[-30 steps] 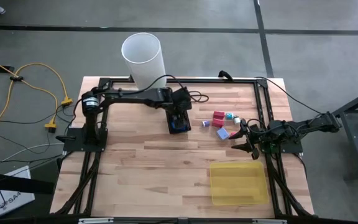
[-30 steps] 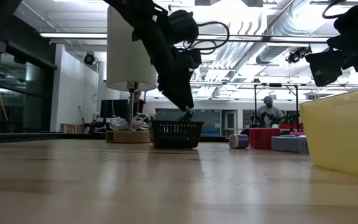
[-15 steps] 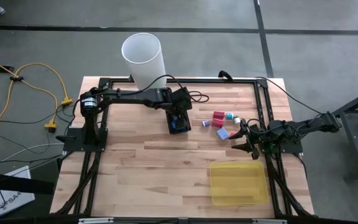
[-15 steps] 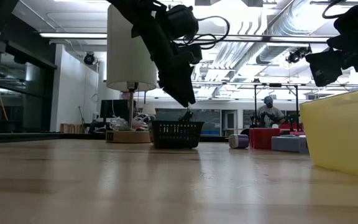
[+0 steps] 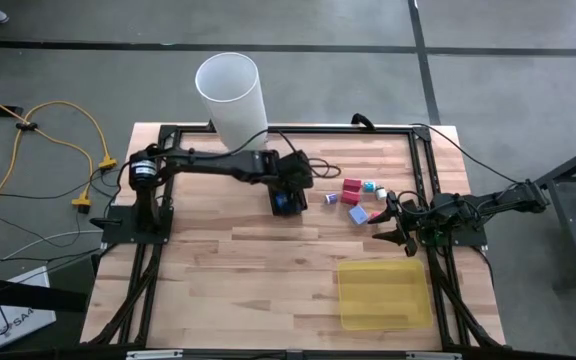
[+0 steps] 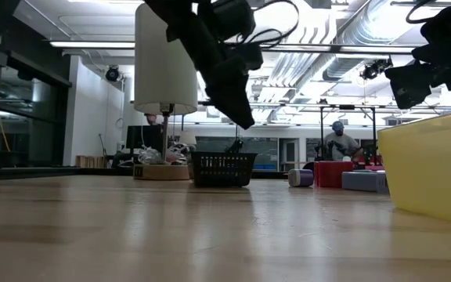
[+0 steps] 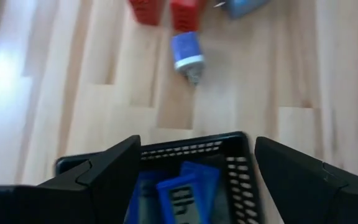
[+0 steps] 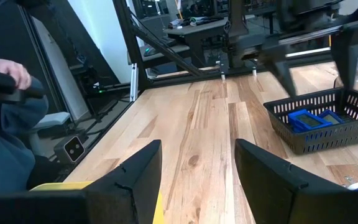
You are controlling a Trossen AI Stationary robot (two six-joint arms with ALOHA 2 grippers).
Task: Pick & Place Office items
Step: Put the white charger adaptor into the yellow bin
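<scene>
Left gripper (image 7: pixel 191 180) hovering over black mesh box (image 7: pixel 232 146), fingers spread wide, empty; rising away from it. Right gripper (image 8: pixel 197 180) idling, fingers part open.

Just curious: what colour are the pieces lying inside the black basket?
Blue pieces in the basket; the left wrist view shows them best.

We saw the left gripper (image 6: pixel 241 117) hanging above the black mesh box (image 6: pixel 222 168) on the counter (image 6: pixel 171 227). Right of the box lay purple (image 6: pixel 301 178), red (image 6: pixel 332 173) and pale blue (image 6: pixel 364 181) blocks, then the yellow tray (image 6: pixel 433 166).
</scene>
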